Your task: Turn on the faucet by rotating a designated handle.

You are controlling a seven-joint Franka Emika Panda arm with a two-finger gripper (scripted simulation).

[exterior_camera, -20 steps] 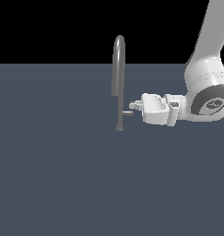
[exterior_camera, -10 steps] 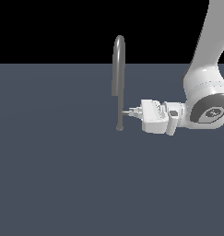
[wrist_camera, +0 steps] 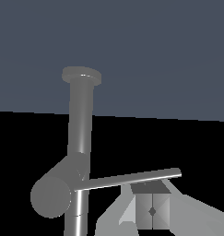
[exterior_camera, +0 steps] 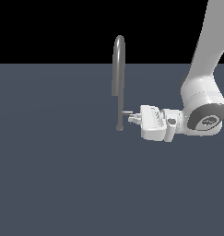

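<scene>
The faucet [exterior_camera: 118,83] is a tall slim grey pipe with an arched spout, standing on the dark floor. Its handle [exterior_camera: 127,112] is a short thin lever sticking out from the lower stem toward the exterior view's right. My gripper [exterior_camera: 132,119] lies level, pointing at the stem, with its tips just under the handle's outer end. In the wrist view the stem [wrist_camera: 80,124], the lever [wrist_camera: 132,179] and my gripper [wrist_camera: 151,193] show; the fingers are pressed together with nothing between them, their tips right against the lever.
A flat dark grey floor [exterior_camera: 53,175] spreads all around the faucet. My white arm [exterior_camera: 201,92] comes down from the exterior view's upper right.
My gripper has sunk from beside the stem above the handle to just under the handle's outer end. The faucet and its lever look unchanged.
</scene>
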